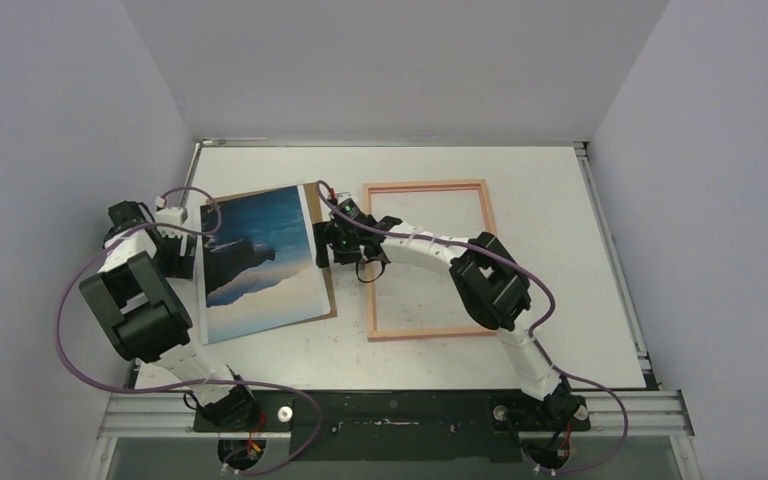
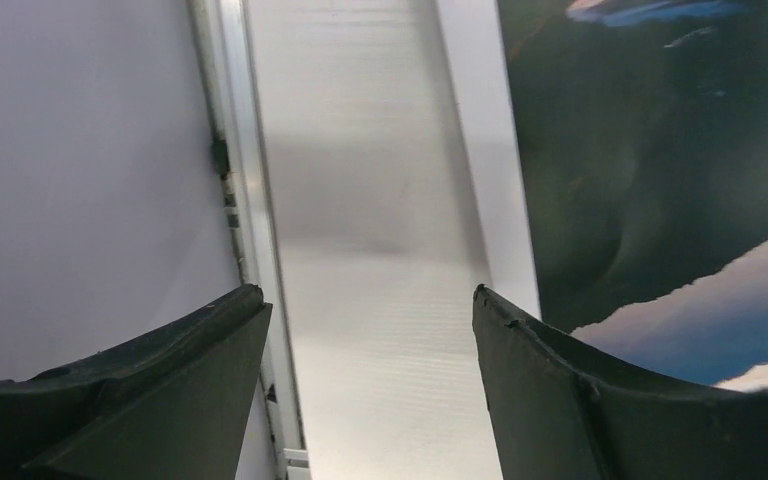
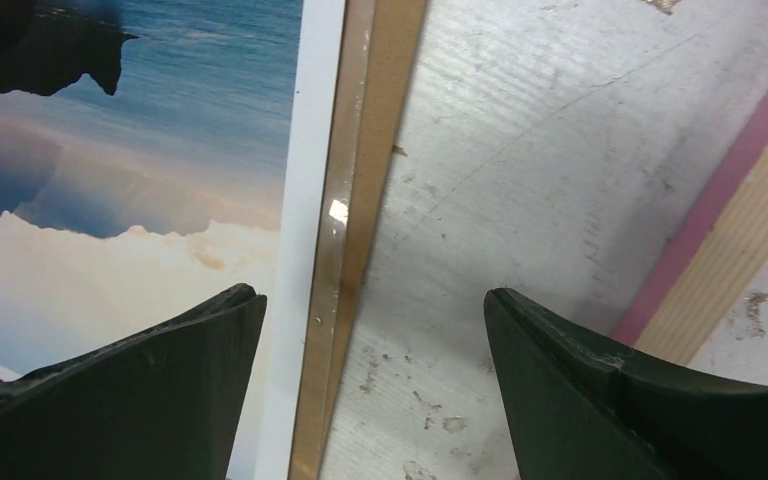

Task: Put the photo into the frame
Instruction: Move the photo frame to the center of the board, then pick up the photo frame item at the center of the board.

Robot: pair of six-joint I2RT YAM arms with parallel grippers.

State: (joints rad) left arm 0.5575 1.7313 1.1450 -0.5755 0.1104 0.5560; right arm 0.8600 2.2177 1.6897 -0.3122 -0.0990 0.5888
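The photo (image 1: pixel 255 262), blue sea with a dark rock and pale sand, lies flat on a brown backing board (image 1: pixel 329 290) at the table's left. The pink frame (image 1: pixel 425 186) lies flat to its right, with bare table inside it. My left gripper (image 1: pixel 185 255) is at the photo's left edge. It is open over bare table (image 2: pixel 367 292), and one finger (image 2: pixel 560 390) overlaps the photo (image 2: pixel 640 150). My right gripper (image 1: pixel 322 248) is open astride the right edge of the photo (image 3: pixel 140 150) and backing board (image 3: pixel 360 180). Nothing is gripped between its fingers (image 3: pixel 370 293). A frame rail (image 3: pixel 730 180) passes on the right.
The table's metal side rail (image 2: pixel 235 150) and the pale left wall (image 1: pixel 50 180) stand close beside the left gripper. White walls enclose the table on three sides. The right arm (image 1: pixel 490 285) reaches across the frame's middle.
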